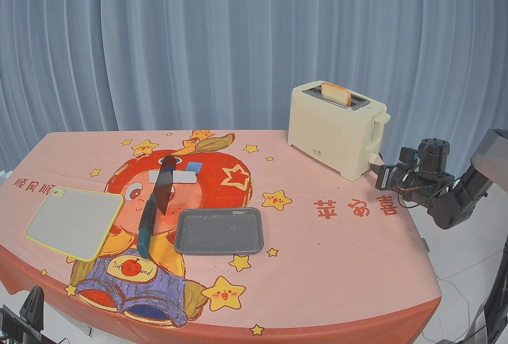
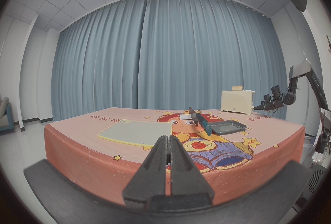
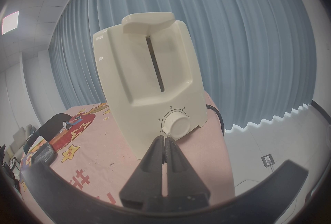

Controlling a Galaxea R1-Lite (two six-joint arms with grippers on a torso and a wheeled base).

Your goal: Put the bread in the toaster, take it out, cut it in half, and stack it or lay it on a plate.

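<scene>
A cream toaster (image 1: 330, 136) stands at the table's far right, and a slice of bread (image 1: 336, 93) sticks up out of its slot. Its lever (image 3: 148, 23) is up. My right gripper (image 3: 164, 141) is shut and empty, its tips just short of the toaster's dial (image 3: 176, 124) on the lever end; in the head view the right gripper (image 1: 373, 167) is beside that end. A black knife with a blue handle (image 1: 154, 204) lies between the yellow-rimmed cutting board (image 1: 74, 222) and the grey plate (image 1: 219, 230). My left gripper (image 2: 169, 138) is shut and empty, in front of the table's front left edge, a little above the table top.
A white strip and a blue square (image 1: 180, 174) lie under the knife's tip. The toaster's black cord (image 3: 217, 116) runs off the table's right edge. A blue curtain hangs behind the table. The pink cloth in front of the toaster is bare.
</scene>
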